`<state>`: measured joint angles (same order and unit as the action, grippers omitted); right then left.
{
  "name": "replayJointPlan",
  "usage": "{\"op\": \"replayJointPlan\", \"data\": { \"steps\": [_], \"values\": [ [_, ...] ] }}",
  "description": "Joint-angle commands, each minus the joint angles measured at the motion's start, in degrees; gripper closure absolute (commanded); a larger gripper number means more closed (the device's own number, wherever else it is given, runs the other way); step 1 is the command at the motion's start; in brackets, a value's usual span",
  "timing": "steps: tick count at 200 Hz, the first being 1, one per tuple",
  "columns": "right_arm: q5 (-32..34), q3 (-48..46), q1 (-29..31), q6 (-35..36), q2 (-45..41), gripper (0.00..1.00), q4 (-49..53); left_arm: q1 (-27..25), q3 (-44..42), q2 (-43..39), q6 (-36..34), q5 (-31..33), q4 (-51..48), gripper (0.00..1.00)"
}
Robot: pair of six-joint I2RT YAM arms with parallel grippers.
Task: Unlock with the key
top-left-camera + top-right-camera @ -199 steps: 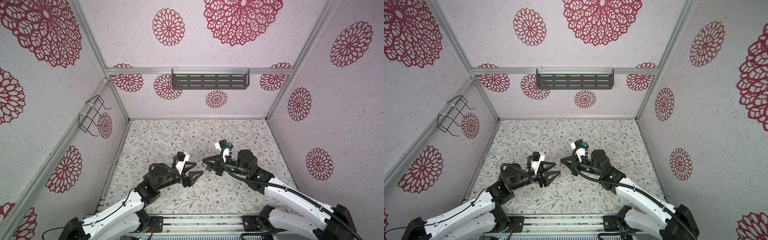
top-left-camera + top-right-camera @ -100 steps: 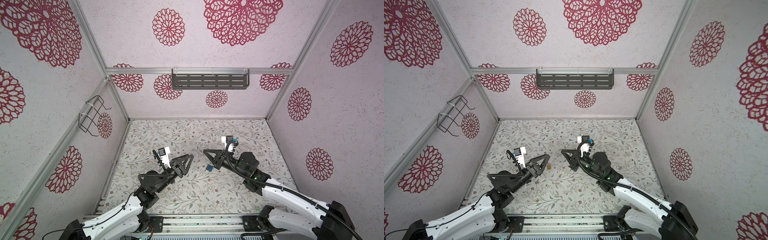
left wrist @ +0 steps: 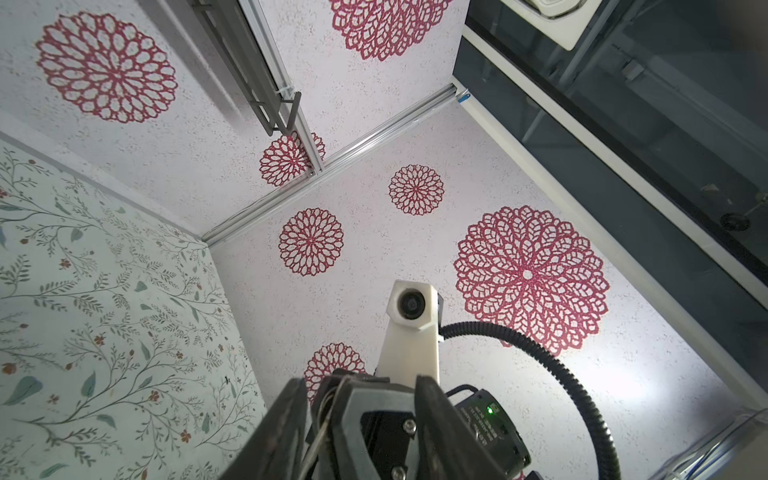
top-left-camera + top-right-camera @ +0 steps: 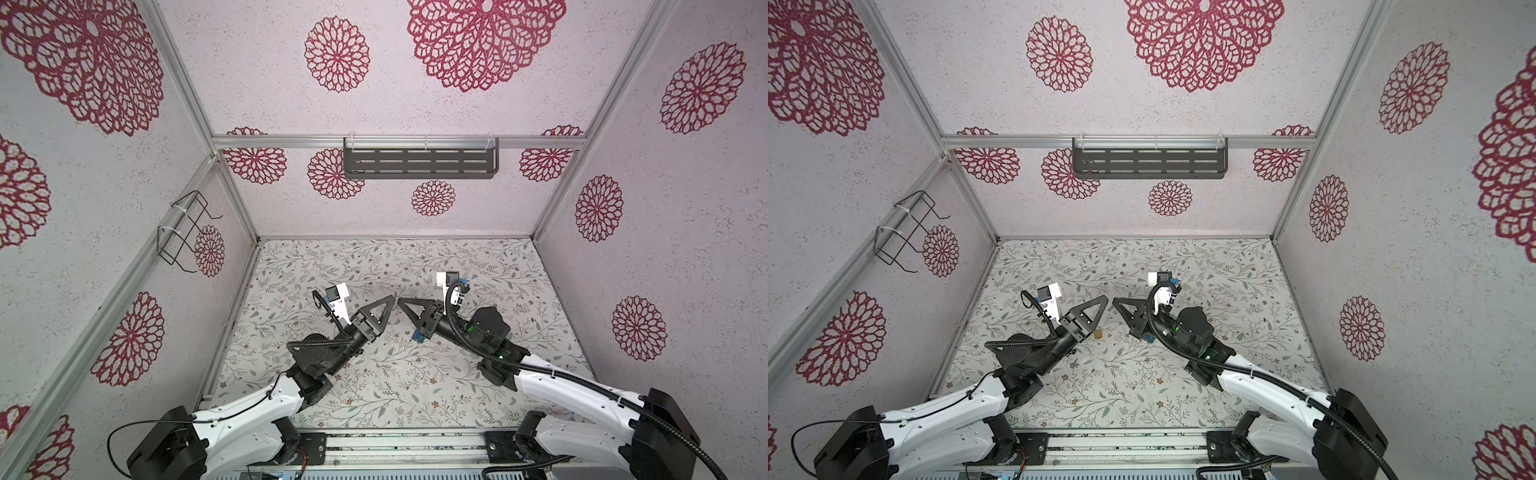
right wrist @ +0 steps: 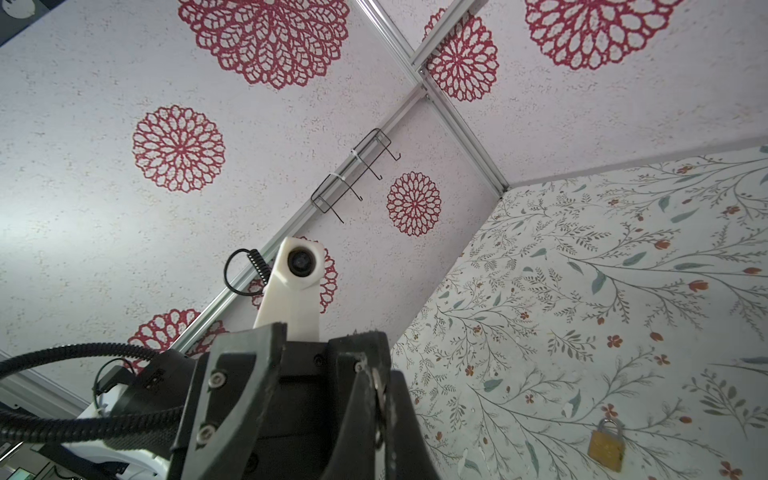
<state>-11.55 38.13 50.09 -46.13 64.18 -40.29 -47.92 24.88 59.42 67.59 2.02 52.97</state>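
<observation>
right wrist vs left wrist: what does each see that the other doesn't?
Right wrist only: brass padlock, wire rack on the wall. Left wrist only: slotted shelf, dark glazing beyond the cell. Both: floral mat, red-rosette walls, the opposite arm's wrist camera.

Red-rosette walls (image 4: 291, 216), leafy floor (image 4: 415, 374)
</observation>
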Motion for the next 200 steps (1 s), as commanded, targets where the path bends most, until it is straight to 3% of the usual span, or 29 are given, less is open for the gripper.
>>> {"op": "replayJointPlan", "data": {
  "steps": [1, 129, 171, 190, 200],
  "values": [
    [1.52, 2.19, 0.54, -1.24, -0.56, 0.99, -5.77, -1.20, 0.37, 0.32, 0.99, 2.09, 2.84, 0.55],
    [2.35, 1.69, 0.92, -1.94, 1.07, 0.98, -10.18, -2.70, 1.63, 3.11, 0.09, 2.46, 3.51, 0.80],
    [2.91, 1.03, 1.05, -1.82, 0.98, 0.98, -10.65, -2.70, 1.40, 4.16, -0.09, 2.40, 5.92, 0.93],
    [2.94, 1.06, 0.98, -1.32, 0.84, 0.96, -10.18, -2.70, 1.32, 4.34, -0.23, 2.61, 5.57, 0.99],
    [2.77, 1.13, 0.89, -0.80, 0.56, 0.88, -9.82, -2.62, 1.11, 4.19, -0.65, 2.62, 5.35, 1.00]
  ]
}}
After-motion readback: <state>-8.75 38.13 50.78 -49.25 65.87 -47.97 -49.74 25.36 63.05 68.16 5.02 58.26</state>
